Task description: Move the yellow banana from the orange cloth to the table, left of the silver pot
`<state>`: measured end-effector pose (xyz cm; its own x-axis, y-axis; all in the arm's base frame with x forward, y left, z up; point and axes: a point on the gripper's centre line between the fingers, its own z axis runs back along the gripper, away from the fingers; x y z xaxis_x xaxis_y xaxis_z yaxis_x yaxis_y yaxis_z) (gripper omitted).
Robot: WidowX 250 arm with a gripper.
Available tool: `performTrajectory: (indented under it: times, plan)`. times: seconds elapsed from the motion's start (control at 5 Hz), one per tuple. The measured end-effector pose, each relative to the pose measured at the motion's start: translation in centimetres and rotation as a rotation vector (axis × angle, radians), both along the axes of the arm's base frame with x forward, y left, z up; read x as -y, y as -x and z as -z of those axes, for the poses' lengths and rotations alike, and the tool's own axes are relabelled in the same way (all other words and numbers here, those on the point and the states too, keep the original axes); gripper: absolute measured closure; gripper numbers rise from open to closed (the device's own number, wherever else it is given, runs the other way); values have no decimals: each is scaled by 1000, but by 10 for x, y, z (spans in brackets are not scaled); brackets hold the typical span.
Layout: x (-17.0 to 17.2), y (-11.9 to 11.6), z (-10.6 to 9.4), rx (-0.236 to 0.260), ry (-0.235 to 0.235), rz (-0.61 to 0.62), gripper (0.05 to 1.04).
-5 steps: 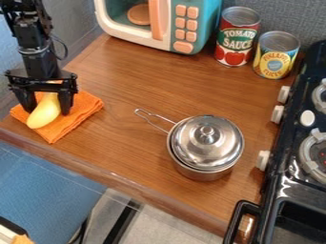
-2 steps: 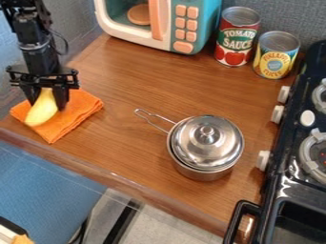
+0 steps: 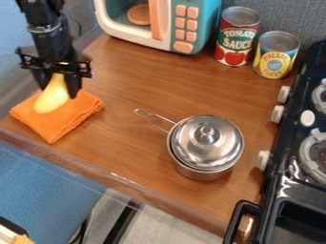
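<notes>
At the upper left, the black gripper (image 3: 61, 86) hangs over the back part of a folded orange cloth (image 3: 62, 121). It is shut on a yellow, elongated object (image 3: 52, 97), whose upper end sits between the fingers while the lower end points down toward the front left. The yellow object appears raised above the cloth, which lies flat near the counter's left edge. A steel pot (image 3: 202, 172) with a shiny lid (image 3: 207, 142) stands right of centre, its wire handle pointing to the upper left.
A toy microwave (image 3: 191, 24) stands at the back. Right of it are a tomato sauce can (image 3: 236, 40) and a shorter yellow can (image 3: 276, 56). The black toy stove (image 3: 294, 157) runs along the right side. The wooden counter's front edge (image 3: 121, 183) slants below the pot.
The gripper has risen and moved a little to the right, carrying the yellow object up with it. The cloth, pot and cans have kept their places.
</notes>
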<state>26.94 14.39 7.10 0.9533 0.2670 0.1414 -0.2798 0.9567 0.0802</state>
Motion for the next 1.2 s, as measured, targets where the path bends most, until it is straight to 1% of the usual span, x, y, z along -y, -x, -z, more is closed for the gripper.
performTrajectory:
  times: [0.2,0.4,0.6,0.8,1.0,1.2]
  plan:
    - [28,2,-5,3,-6,78,504]
    - [59,6,7,-31,2,163,504]
    - [75,3,14,-38,4,215,504]
    - [81,8,30,-81,10,219,504]
    - [79,12,33,-95,5,199,435]
    - [78,14,34,-97,7,202,139]
